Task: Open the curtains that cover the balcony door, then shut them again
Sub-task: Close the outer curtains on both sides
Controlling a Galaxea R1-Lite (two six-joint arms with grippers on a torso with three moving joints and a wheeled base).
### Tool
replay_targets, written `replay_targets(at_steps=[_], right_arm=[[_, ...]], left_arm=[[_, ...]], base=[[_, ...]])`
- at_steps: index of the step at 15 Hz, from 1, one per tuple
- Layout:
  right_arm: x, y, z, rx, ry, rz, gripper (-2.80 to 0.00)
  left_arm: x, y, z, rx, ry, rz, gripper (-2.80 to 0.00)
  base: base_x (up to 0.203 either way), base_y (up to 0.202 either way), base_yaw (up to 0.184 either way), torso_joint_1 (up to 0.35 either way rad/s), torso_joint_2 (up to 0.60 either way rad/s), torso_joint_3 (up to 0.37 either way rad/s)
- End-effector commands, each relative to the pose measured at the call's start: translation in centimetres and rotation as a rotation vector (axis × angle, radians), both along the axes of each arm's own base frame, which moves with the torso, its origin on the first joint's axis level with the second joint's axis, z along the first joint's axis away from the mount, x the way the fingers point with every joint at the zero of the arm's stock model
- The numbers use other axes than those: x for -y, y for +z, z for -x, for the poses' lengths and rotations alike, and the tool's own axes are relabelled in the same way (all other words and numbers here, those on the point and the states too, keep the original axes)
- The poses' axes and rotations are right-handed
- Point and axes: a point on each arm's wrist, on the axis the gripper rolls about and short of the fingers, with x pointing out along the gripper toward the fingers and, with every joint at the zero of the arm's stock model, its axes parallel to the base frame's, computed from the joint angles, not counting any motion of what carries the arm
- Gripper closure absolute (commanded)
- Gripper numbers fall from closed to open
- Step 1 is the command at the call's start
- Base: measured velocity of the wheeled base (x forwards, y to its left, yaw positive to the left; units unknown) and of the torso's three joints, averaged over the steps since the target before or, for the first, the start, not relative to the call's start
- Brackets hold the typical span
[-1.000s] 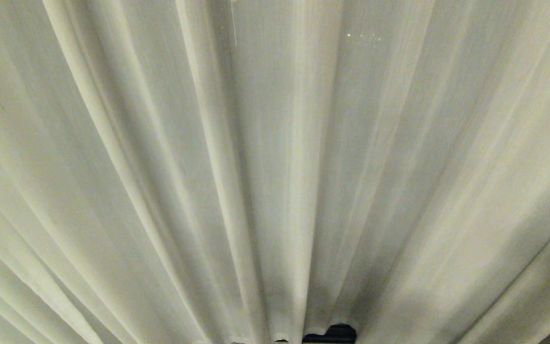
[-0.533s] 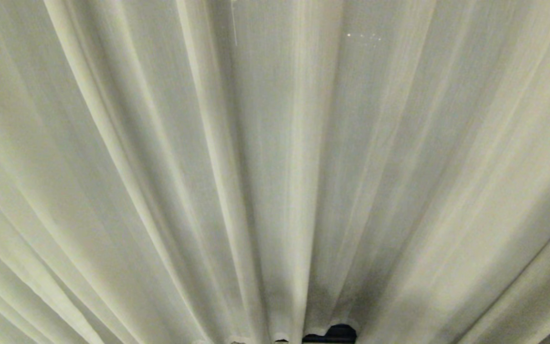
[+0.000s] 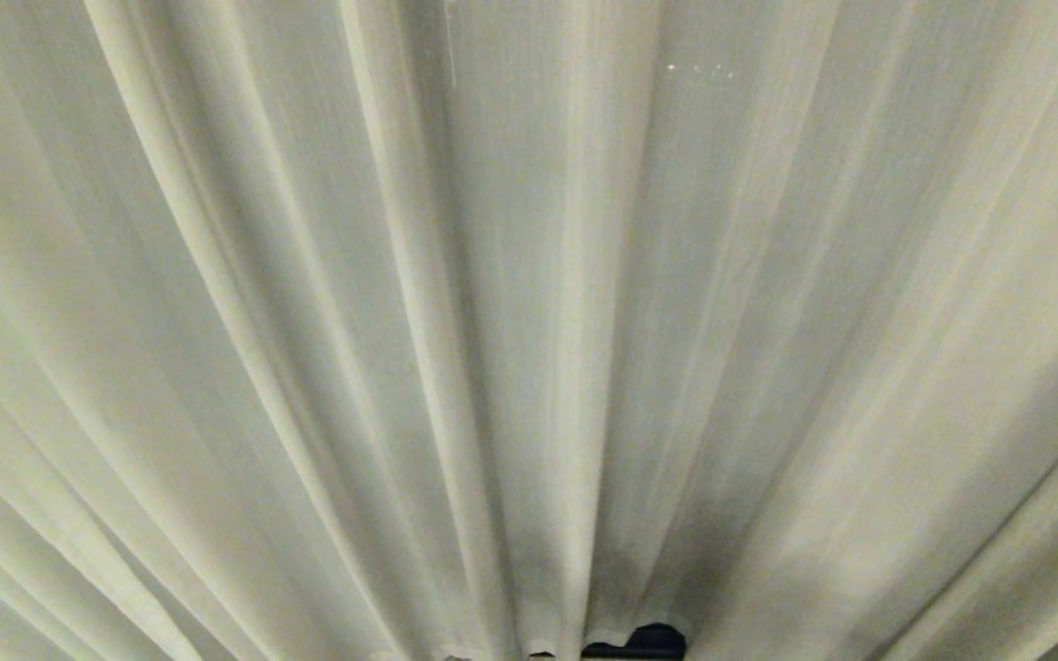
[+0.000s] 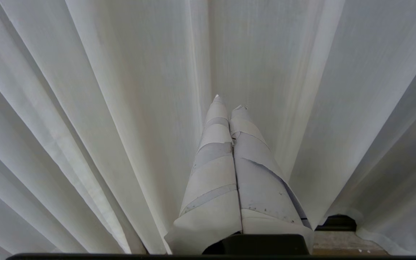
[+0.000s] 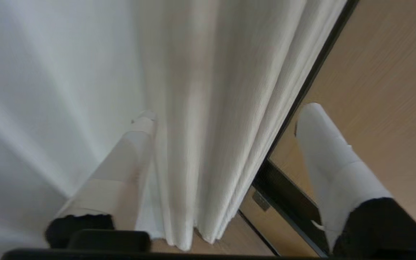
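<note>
The cream curtains (image 3: 529, 330) hang closed in long vertical pleats and fill the head view, where neither arm shows. The balcony door is hidden behind them. In the left wrist view my left gripper (image 4: 229, 103) is shut, its white-taped fingers (image 4: 215, 162) pressed together and empty, pointing at the curtains (image 4: 121, 108). In the right wrist view my right gripper (image 5: 228, 111) stands open. The outer pleats of a curtain (image 5: 211, 126) appear between its two taped fingers (image 5: 334, 159). I cannot tell whether they touch the fabric.
A dark frame strip (image 5: 312, 77) runs along the curtain's edge, with a tan wood-grain panel (image 5: 385, 72) beside it. Wood floor (image 5: 240, 238) shows under the hem. A small dark gap (image 3: 644, 640) shows at the hem in the head view.
</note>
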Motion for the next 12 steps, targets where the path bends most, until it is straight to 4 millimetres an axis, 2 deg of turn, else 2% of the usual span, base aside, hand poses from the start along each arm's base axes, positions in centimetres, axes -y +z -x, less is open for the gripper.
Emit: replay_targets(at_steps=[1,8,12], right_arm=[[3.2,0.7,-2.9,-0.030,-0.041,-0.053,-2.80],[10.5,5.7,-8.8,0.177,-0.106,-0.008,-2.80],[13.3,5.7,-11.4,0.260,-0.079,-0.030,-2.80]], left_arm=[[0.0,0.0,0.0,0.001,0.000,0.000,0.00],[0.0,0.0,0.0,0.001,0.000,0.000,0.00],[0.0,0.0,0.0,0.001,0.001,0.000,0.00]], base=[[0.000,0.000,0.000,0.000,0.00,0.000],[0.000,0.000,0.000,0.000,0.00,0.000],[0.000,0.000,0.000,0.000,0.00,0.000]])
